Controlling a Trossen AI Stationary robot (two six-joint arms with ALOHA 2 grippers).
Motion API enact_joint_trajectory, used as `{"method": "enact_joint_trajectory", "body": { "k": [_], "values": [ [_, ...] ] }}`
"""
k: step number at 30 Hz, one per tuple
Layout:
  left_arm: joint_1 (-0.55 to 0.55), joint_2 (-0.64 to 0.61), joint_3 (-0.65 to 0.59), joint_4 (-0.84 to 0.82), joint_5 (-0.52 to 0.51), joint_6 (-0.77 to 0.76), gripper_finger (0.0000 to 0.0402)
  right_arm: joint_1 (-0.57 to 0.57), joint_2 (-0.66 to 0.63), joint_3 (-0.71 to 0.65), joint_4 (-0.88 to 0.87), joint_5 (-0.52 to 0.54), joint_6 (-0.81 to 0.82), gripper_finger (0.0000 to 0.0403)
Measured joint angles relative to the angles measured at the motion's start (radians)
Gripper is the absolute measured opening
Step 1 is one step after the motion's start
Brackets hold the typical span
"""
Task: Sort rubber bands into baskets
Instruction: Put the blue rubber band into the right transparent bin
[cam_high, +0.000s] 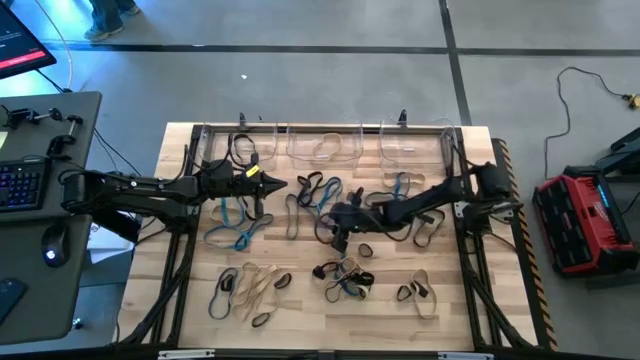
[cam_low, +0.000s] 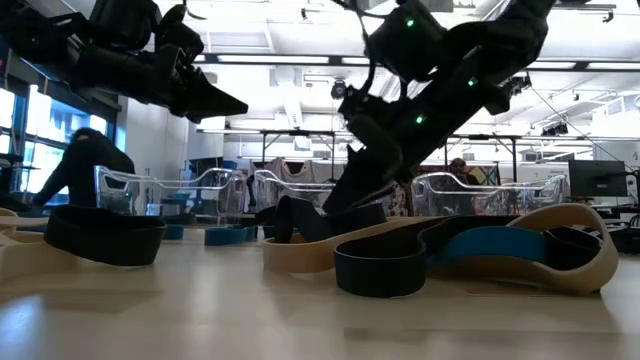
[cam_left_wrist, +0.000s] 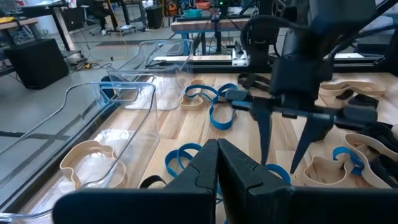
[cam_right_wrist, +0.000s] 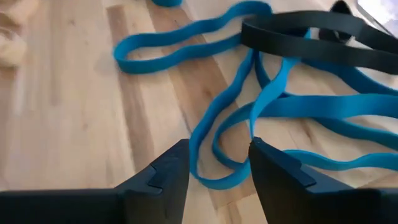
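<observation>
- Three clear rectangular plastic baskets (cam_high: 325, 145) sit in a row along the far edge of the wooden worktop (cam_high: 300, 320). The left one holds black loops and the middle one tan loops; what is in the right one, you can't tell.
- Most of the thin floppy rubber bands (cam_high: 255, 290) (black, tan, blue) lie loose across the middle and near side of the worktop.
- Your right hand (cam_right_wrist: 217, 163) is down in the central pile, fingers spread, straddling a loop of a long blue rubber band (cam_right_wrist: 273, 106). Not pinched yet, as far as the wrist view shows.
- A black rubber band (cam_right_wrist: 311, 34) crosses that blue tangle just ahead of the fingers.
- Your left hand (cam_left_wrist: 217, 163) hovers near the left basket, fingers pressed together, nothing in them.
- Risks:
  - Blue loops overlap, so closing here may grab two strands, or drag the black band along into the wrong basket.
  - A floppy loop can snag neighbours on the lift and scatter the pile.
  - Both arms are close mid-worktop; watch for a clash on the way to the baskets.
</observation>
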Motion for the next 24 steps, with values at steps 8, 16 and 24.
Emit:
{"method": "enact_joint_trajectory", "body": {
  "k": [8, 16, 24],
  "values": [
    [0.000, 0.000, 0.000, 0.000, 0.000, 0.000, 0.0000, -0.007, 0.023, 0.032, -0.123, 0.076, 0.054, 0.0153],
    [0.000, 0.000, 0.000, -0.008, 0.000, 0.000, 0.0000, -0.009, 0.021, 0.032, -0.139, 0.067, 0.053, 0.0041],
    [0.000, 0.000, 0.000, -0.008, 0.000, 0.000, 0.0000, -0.007, 0.005, 0.111, -0.247, 0.047, -0.019, 0.0013]
  ]
}}
